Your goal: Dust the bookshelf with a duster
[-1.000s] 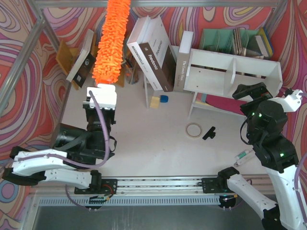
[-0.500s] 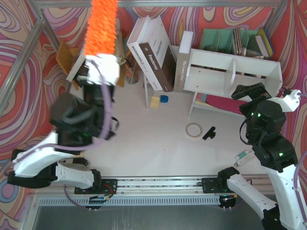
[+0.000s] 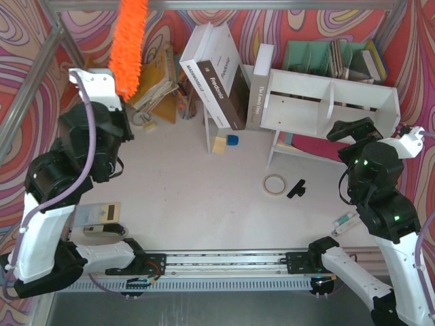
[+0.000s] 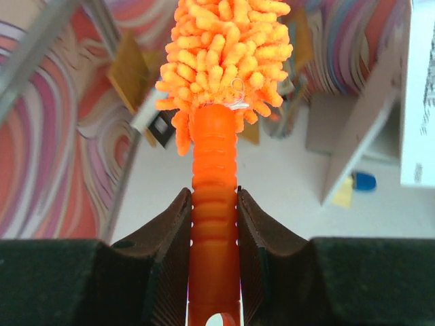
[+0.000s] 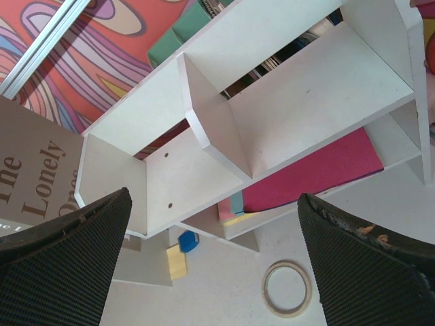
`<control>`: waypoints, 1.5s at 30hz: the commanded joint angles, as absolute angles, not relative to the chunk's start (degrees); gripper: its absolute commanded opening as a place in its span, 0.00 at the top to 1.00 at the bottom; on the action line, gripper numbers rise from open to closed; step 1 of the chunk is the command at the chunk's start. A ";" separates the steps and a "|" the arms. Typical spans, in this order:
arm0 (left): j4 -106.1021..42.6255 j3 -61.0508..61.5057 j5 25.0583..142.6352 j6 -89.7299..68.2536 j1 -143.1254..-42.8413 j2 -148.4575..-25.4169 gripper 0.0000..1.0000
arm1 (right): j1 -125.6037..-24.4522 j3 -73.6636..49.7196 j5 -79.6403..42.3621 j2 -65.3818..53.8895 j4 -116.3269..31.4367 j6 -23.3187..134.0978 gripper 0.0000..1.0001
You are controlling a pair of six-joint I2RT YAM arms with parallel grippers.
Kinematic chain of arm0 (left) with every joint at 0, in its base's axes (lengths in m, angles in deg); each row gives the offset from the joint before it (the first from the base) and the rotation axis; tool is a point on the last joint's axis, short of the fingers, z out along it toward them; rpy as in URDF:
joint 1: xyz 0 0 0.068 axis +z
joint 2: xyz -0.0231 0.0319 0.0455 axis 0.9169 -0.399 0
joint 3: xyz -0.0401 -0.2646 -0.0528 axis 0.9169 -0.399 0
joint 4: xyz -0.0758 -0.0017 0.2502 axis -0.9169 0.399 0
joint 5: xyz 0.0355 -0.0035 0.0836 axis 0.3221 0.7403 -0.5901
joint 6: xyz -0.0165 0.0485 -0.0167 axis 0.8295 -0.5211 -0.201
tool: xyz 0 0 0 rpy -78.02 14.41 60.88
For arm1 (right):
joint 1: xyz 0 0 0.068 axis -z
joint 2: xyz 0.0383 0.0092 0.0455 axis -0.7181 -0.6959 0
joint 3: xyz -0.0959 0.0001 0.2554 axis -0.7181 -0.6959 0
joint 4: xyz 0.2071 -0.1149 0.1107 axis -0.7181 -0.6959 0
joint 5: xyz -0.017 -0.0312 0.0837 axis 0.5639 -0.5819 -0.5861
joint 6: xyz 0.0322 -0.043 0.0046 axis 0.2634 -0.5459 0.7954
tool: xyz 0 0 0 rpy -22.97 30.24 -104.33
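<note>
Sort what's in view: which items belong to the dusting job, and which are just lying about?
Job: duster, held in the left fingers; bookshelf.
Lying about: tape roll; leaning books; mint organizer; small black piece.

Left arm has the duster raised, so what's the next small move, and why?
Probably swing the left gripper rightward toward the bookshelf: it is shut on the duster handle, but the fluffy head is at the far left, well apart from the shelf's compartments.
</note>
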State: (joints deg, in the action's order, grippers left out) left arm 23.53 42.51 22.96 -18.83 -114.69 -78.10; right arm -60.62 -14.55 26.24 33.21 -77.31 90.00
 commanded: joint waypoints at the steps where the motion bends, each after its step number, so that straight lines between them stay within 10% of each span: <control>1: 29.95 37.83 39.66 -7.60 -111.36 -76.30 1.00 | -60.84 -15.01 26.16 32.86 -77.91 90.72 0.01; 45: 14.99 -5.15 52.32 3.99 -111.40 -54.60 1.00 | -60.86 -16.41 25.62 32.61 -77.37 91.41 0.01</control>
State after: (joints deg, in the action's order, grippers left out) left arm 22.51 -1.97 54.33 2.26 -111.50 -55.96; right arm -60.62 -15.88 25.19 32.51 -77.29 91.05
